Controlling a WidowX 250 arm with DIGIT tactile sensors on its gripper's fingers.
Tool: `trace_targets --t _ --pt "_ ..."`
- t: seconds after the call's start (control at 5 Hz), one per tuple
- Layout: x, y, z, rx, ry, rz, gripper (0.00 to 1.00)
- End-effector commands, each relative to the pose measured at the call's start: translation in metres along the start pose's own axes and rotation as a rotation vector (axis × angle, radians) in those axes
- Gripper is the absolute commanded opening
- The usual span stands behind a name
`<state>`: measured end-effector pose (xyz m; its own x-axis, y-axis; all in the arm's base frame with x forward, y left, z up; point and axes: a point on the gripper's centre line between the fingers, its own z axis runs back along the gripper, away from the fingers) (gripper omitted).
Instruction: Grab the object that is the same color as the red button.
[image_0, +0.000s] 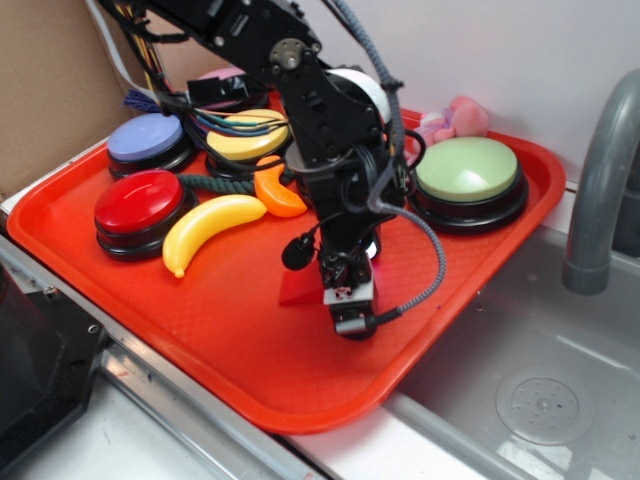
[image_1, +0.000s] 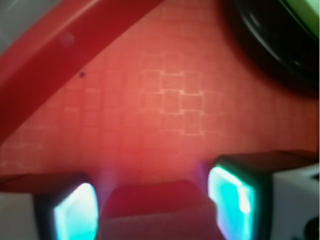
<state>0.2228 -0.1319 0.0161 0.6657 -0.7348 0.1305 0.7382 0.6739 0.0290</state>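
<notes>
The gripper is down on the tray with the red block right between its two fingers, just starting to close on it as far as I can tell, and the red button sits far off to its side.

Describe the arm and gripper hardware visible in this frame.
The arm is black, built of boxy segments with round silver joint hubs. A braided grey cable loops down its side. The gripper is black; in the wrist view its fingers carry glowing teal pads.
</notes>
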Motion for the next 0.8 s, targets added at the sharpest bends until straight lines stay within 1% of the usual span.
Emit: trace_targets --t 0.0,0.2,0.4,0.6 --pt "-0.004 0.003 0.044 -0.026 0.047 0.009 0.00" --pt "-0.021 0.010 0.082 -0.018 0.052 0.147 0.00" --pt "-0.050 0.024 0.124 -0.004 0.027 0.324 0.00" --pt "-0.075 0.030 0.157 0.010 0.034 0.534 0.00"
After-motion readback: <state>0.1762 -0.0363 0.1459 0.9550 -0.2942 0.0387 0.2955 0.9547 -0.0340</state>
